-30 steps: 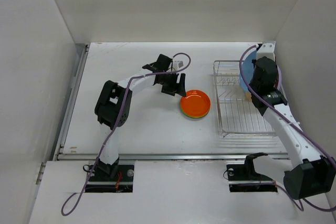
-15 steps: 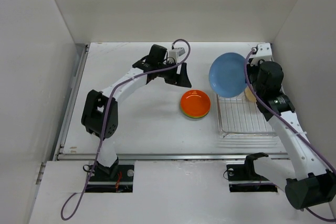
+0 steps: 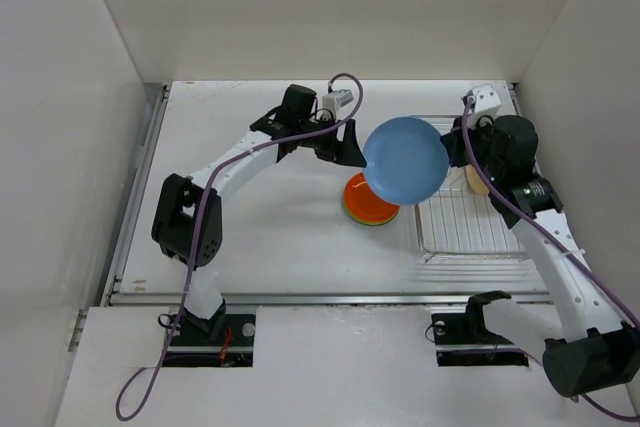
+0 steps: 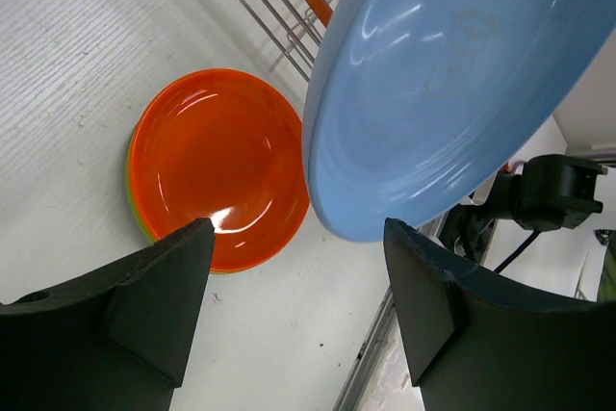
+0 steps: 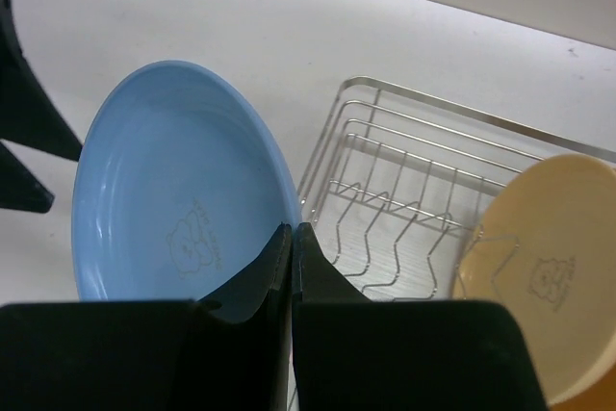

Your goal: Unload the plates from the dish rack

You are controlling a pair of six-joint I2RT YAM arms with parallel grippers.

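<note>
Found the right gripper (image 5: 291, 233) at the bottom centre of the right wrist view, fingers pinched tight on the near rim of the light blue plate (image 5: 178, 190). Saw that plate held clear of the table (image 3: 270, 247) and tilted on edge, spreading up and to the left of the fingers, with a face bearing a faint stamped figure turned toward the wrist camera. From above, placed it at centre right of the frame, between the two grippers, overlapping the left edge of the dish rack (image 3: 470, 237) and part of the stack below. Noted a glossy, round, shallow dish with a raised rim.

Found the left gripper (image 4: 298, 233) low in the left wrist view, fingers spread well apart with nothing between them, and the blue plate filling the upper right just beyond the fingertips. Below that, saw the orange plate (image 4: 217, 161) lying flat on the table on top of a lime green plate (image 4: 135, 209), only the edge of the latter showing. Farther right, made out a tan plate (image 5: 544, 267) standing upright among the rack's wires.
</note>
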